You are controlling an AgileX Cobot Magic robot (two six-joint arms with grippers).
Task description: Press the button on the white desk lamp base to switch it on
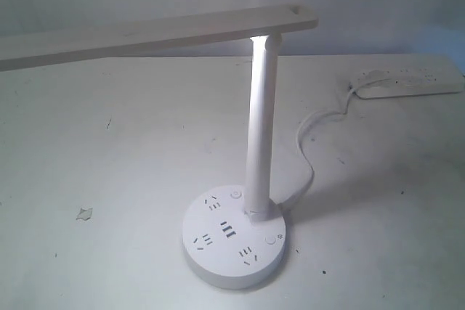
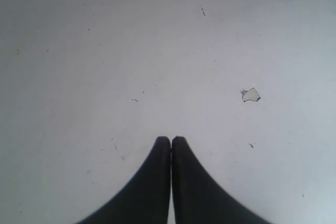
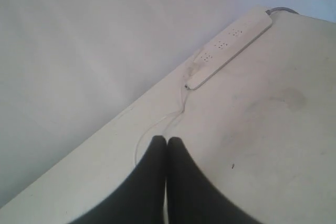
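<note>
The white desk lamp [image 1: 260,121] stands on the table, its long flat head [image 1: 152,34] reaching left from the upright pole. Its round white desk lamp base [image 1: 231,266] lies at the front middle, with socket slots and USB ports on top. The button [image 1: 272,238] with a tiny sun-like mark beside it is at the base's right side; another small round button [image 1: 235,194] sits at the back. Neither gripper appears in the exterior view. My left gripper [image 2: 171,139] is shut over bare tabletop. My right gripper [image 3: 166,139] is shut, above the table near the thin cord.
A long white power strip [image 1: 410,81] lies at the table's back right, also in the right wrist view as the power strip [image 3: 231,45]. The lamp's cord [image 1: 312,150] curls from it to the base. A small scrap [image 1: 84,213] lies at front left; the scrap [image 2: 251,95] shows again.
</note>
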